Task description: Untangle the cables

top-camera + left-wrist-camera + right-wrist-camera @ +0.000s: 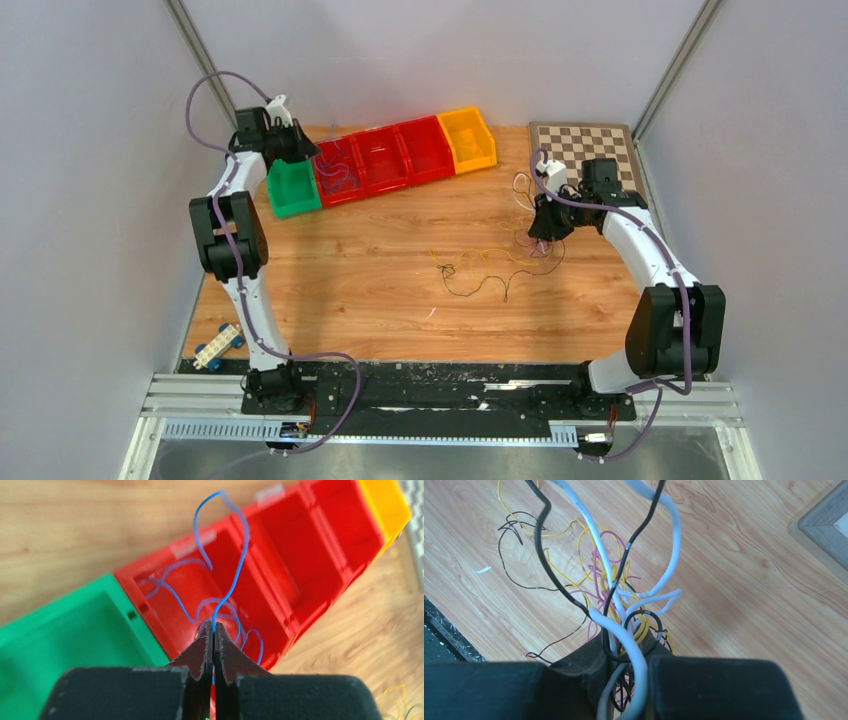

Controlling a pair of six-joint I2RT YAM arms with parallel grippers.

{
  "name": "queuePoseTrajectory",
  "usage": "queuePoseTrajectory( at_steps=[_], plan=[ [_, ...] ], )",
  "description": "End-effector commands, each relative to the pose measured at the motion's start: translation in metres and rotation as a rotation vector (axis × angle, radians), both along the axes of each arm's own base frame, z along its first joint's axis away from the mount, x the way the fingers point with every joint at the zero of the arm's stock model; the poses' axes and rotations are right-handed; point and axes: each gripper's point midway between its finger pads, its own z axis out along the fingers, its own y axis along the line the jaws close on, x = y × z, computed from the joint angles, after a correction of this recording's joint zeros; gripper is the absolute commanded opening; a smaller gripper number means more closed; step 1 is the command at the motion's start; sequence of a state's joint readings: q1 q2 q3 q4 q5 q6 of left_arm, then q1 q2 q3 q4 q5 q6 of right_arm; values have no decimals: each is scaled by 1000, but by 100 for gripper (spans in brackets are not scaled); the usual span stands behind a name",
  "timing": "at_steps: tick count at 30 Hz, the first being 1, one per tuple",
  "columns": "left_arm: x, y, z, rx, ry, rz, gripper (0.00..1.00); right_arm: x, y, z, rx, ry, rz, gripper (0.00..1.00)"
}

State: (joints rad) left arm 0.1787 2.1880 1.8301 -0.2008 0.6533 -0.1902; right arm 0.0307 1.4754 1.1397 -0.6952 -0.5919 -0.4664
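Five open bins are sitting in a slanted row at the far side of a wooden worktop [380, 300]: one green bin [291, 187], three red bins [384, 158] and one orange bin [468, 138]. The first red bin [150, 615], touching the green bin, is holding loose coils of one thin blue wire [214, 616]. The left end effector [213, 630] is hanging over that bin with its fingers pinched tight on the blue wire. The wire is looping up past the tips and trailing down into the bin.

Toward the right of the worktop, the right end effector [626, 652] is gripping a bunch of cables [611, 587], its fingers parted only narrowly around them. White, black, yellow and pink strands are crossing between the tips; how many strands there are cannot be told. The rest of the tangle is trailing on the wood just beside it, toward the middle. One checkerboard [580, 140] is lying at the far right corner. One small wheeled toy [218, 347] is resting at the near left edge.
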Motion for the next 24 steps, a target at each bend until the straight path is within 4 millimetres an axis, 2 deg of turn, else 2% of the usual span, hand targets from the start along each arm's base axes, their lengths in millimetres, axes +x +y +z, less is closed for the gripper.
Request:
queuePoseTrajectory(
  at_steps=[1,5,10,11,13,14,15,18,22,23,24],
  plan=[
    [-22,1,31,154,-150,-111,0,1,2,12,5,-54,19,15],
    [-44,1,10,198,-107,-125,0,1,2,12,7,-55,24,15],
    [-51,-2,-1,226,-55,-117,2,1,4,13,18,-53,29,15],
    [-51,-7,-1,232,-50,-122,18,1,5,13,22,-52,31,15],
    [-50,-10,3,240,-50,-119,37,2,6,16,30,-56,34,15],
    [-49,-11,6,235,-50,-108,42,3,7,18,37,-59,36,15],
    [-48,-12,14,232,-64,-99,49,4,8,21,45,-62,37,15],
    [-45,-11,37,213,-90,-66,59,7,14,33,81,-81,52,15],
    [-51,-16,90,214,-188,-78,77,6,29,56,160,-113,102,14],
    [-59,-18,110,216,-227,-85,87,5,33,63,188,-121,121,13],
    [-66,-25,119,205,-252,-129,97,3,39,72,217,-134,144,13]
  ],
)
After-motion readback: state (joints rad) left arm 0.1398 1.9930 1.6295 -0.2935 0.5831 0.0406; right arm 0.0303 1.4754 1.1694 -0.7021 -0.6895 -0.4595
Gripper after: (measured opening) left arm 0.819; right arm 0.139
